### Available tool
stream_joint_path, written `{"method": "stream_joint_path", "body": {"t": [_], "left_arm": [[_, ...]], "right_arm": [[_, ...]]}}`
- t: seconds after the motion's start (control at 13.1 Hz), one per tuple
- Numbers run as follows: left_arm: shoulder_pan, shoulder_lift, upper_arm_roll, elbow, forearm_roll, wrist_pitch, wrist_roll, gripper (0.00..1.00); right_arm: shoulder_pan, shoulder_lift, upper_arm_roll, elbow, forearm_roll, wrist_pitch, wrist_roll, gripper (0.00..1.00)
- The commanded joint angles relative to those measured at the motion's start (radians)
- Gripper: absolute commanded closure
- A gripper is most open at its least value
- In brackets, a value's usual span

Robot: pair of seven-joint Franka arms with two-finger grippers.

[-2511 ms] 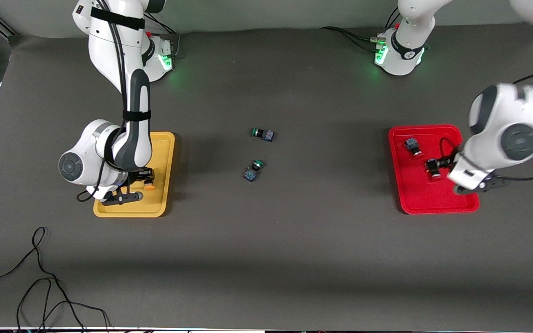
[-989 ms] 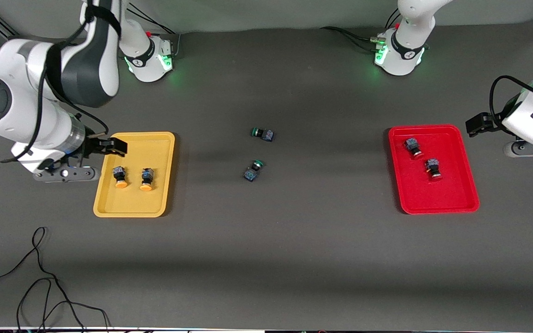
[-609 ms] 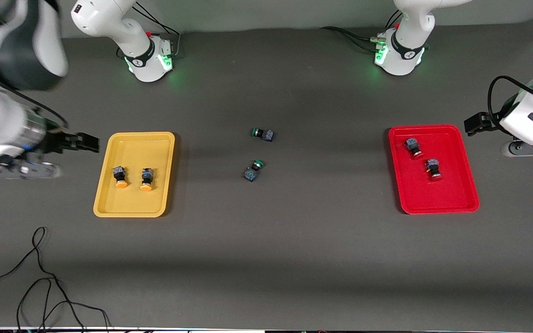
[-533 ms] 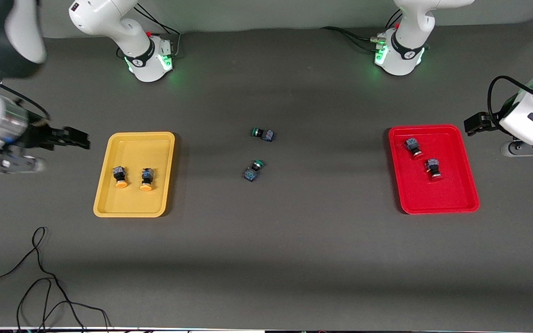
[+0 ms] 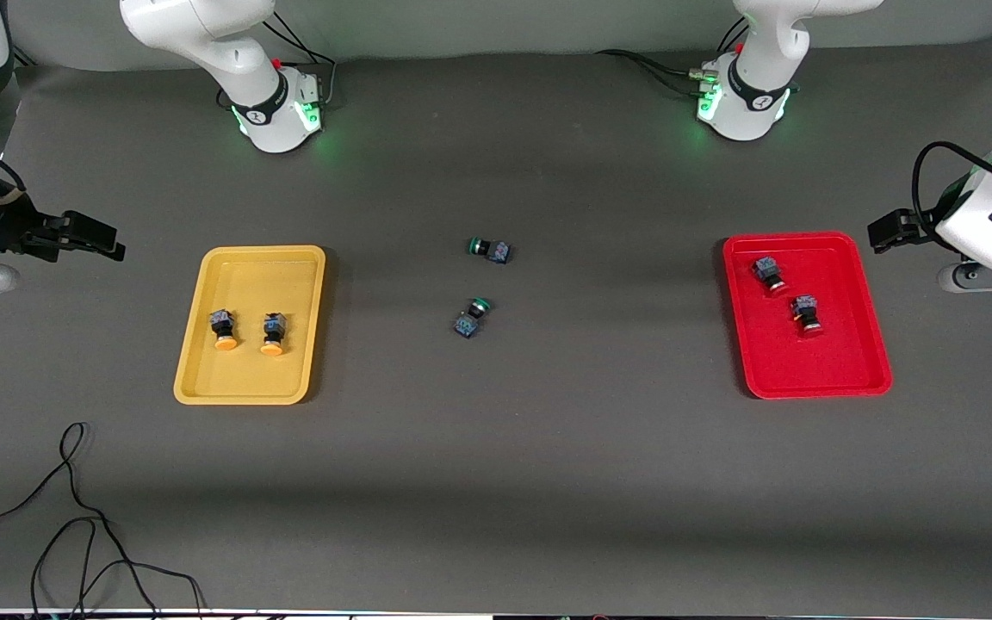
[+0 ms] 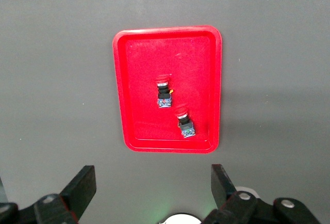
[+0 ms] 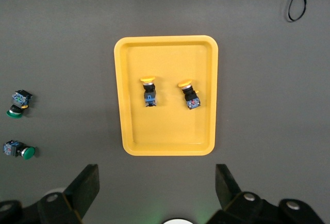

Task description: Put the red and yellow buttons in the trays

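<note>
Two yellow-capped buttons [image 5: 222, 330] [image 5: 273, 333] lie side by side in the yellow tray [image 5: 246, 370]. They also show in the right wrist view [image 7: 149, 92] [image 7: 190, 95], inside the yellow tray [image 7: 165, 131]. Two red-capped buttons [image 5: 769, 273] [image 5: 806, 313] lie in the red tray [image 5: 815, 366]. They also show in the left wrist view [image 6: 164, 92] [image 6: 184, 123], inside the red tray [image 6: 139, 79]. My right gripper [image 5: 91, 237] [image 7: 156, 182] is open and empty, high over the bare table beside the yellow tray. My left gripper [image 5: 890, 231] [image 6: 152, 182] is open and empty, high over the bare table beside the red tray.
Two green-capped buttons [image 5: 489, 250] [image 5: 471, 317] lie on the dark table between the trays; they also show in the right wrist view [image 7: 18, 102] [image 7: 18, 150]. A black cable [image 5: 74, 517] lies loose near the front edge at the right arm's end.
Both grippers were down in their trays at the buttons, then let go and rose. The right gripper has kept moving away from the yellow tray toward its end of the table. The left has barely moved lately.
</note>
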Motion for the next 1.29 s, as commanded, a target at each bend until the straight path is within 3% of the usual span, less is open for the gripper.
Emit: {"method": "stream_joint_path", "body": {"t": [0.0,0.38,0.61,0.84,1.22], "left_arm": [[0.015,-0.007,-0.015,0.011,-0.008,-0.016,0.015,0.01],[0.021,-0.009,-0.015,0.015,-0.008,-0.019,0.018,0.01],[0.023,-0.007,-0.012,0.041,-0.008,-0.047,0.029,0.01],[0.023,0.021,-0.008,0.094,-0.008,-0.099,0.025,0.01],[0.024,0.040,-0.010,0.094,-0.013,-0.096,0.026,0.00]], "right_arm": [[-0.045,-0.033,0.049,-0.026,-0.031,0.000,0.026,0.00],[-0.060,-0.018,0.050,-0.017,-0.037,-0.003,0.028,0.00],[-0.173,-0.019,0.153,-0.019,-0.036,-0.004,0.025,0.00],[-0.180,-0.027,0.157,-0.020,-0.036,-0.007,0.025,0.00],[-0.170,-0.032,0.156,-0.019,-0.036,-0.010,0.026,0.00]]}}
